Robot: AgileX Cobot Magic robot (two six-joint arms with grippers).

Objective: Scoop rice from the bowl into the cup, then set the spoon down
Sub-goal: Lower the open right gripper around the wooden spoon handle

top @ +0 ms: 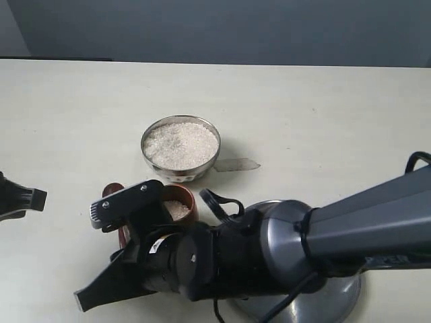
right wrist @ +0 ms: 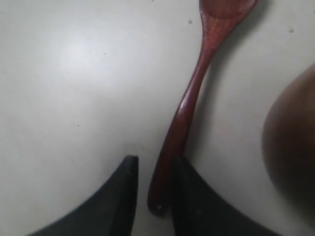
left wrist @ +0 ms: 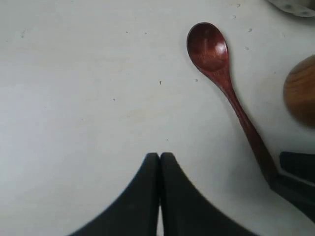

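beside wooden cup [left wrist: 301,91], slender glossy spoon [left wrist: 231,93]

The right arm [top: 367,225] fills the lower right of the exterior view. It is a dark grey tube that meets a rounded grey collar [top: 286,242], followed by a glossy black wrist [top: 202,262] with a small white label [top: 156,247]. Thin black cables [top: 219,202] loop off it. A black bracket [top: 128,202] shows bright screws [top: 143,189]. The right gripper [right wrist: 154,164] and left gripper [left wrist: 160,157] have matte black fingers [right wrist: 113,206] that taper to blunt tips.
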